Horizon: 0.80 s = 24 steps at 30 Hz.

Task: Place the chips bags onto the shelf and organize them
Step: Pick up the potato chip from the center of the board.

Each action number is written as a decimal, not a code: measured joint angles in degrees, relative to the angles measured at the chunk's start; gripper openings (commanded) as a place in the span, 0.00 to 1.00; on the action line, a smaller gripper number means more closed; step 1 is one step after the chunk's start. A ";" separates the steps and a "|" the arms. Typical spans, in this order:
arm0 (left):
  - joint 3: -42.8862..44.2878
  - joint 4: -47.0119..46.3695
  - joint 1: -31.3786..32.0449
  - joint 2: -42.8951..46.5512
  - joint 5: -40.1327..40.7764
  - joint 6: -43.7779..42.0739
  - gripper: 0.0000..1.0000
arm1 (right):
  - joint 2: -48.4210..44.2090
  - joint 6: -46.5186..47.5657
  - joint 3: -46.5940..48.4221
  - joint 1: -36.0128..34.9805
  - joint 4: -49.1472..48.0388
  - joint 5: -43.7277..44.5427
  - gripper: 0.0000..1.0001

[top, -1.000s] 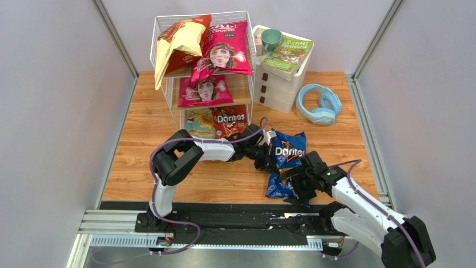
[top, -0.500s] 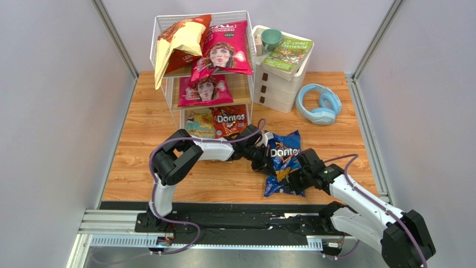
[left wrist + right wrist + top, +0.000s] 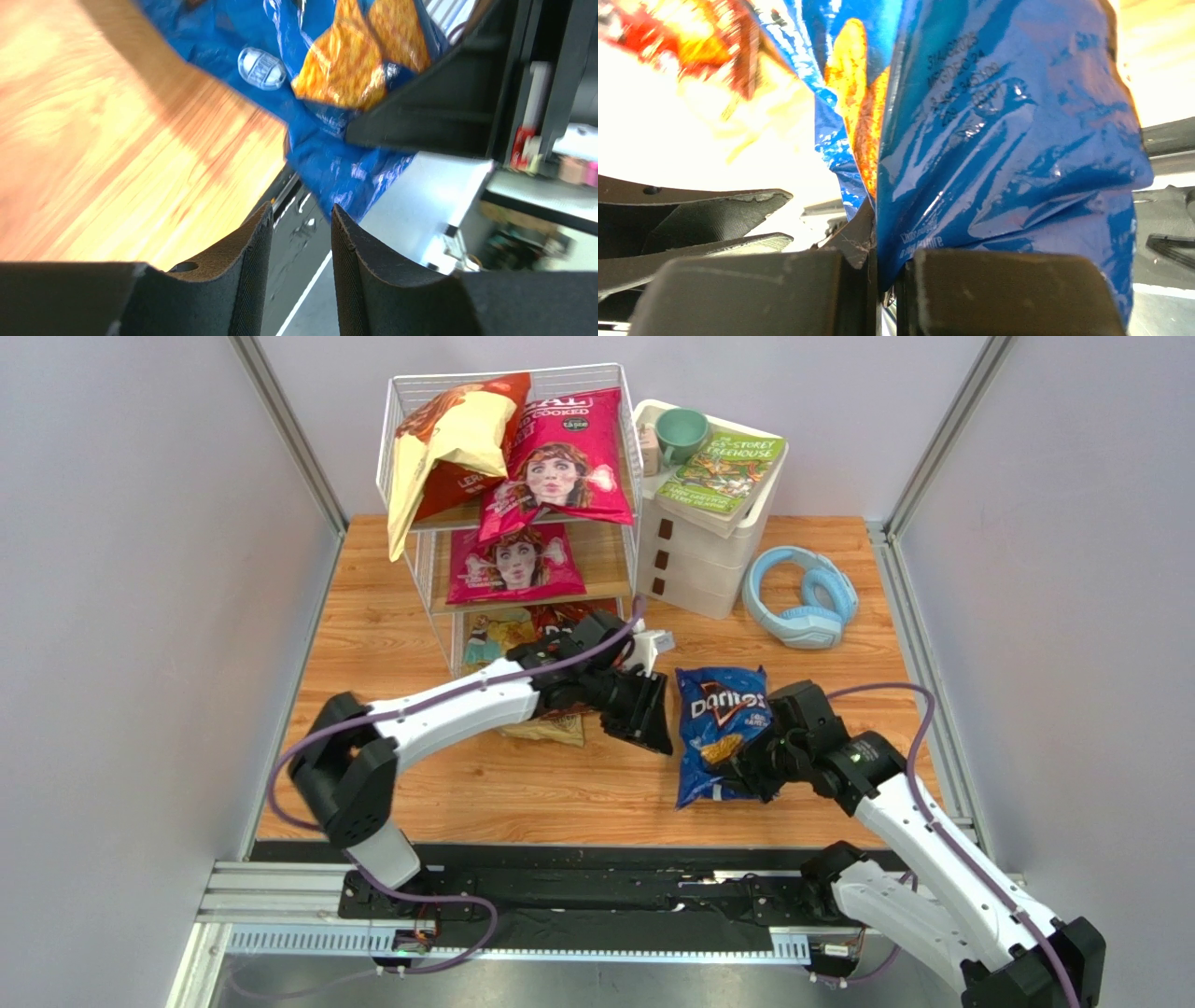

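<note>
Over the wooden tabletop (image 3: 463, 798) your right gripper (image 3: 884, 269) pinches the blue Doritos bag (image 3: 718, 717), left gripper (image 3: 302, 238) beside it spread and empty; reckon it goes to the shelf (image 3: 606, 560) next.

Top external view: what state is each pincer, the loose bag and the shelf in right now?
Blue Doritos foil bag: off the shelf, pinched at one edge.
Right pincer: shut on that bag.
Left pincer: open, empty, beside the bag.
White wire shelf: top and middle tiers stocked; bottom tier partly hidden by the left arm.
</note>
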State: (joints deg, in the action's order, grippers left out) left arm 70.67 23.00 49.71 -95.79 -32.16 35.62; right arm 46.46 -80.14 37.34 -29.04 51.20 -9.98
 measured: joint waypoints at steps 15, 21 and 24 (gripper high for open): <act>-10.19 17.55 -3.45 32.15 14.67 -0.28 0.43 | 7.93 16.55 19.61 0.26 6.99 -9.55 0.00; -10.86 23.56 -6.71 40.28 21.55 3.30 0.43 | 7.93 21.14 27.26 0.26 11.47 -14.80 0.00; -11.26 26.23 -8.09 40.15 24.59 4.79 0.43 | 7.89 22.64 29.59 0.24 12.28 -17.20 0.00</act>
State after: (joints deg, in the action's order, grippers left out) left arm 59.42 49.23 41.63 -55.64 -7.57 40.40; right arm 54.35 -57.49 66.94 -28.80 63.48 -27.18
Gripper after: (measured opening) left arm 0.432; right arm 0.023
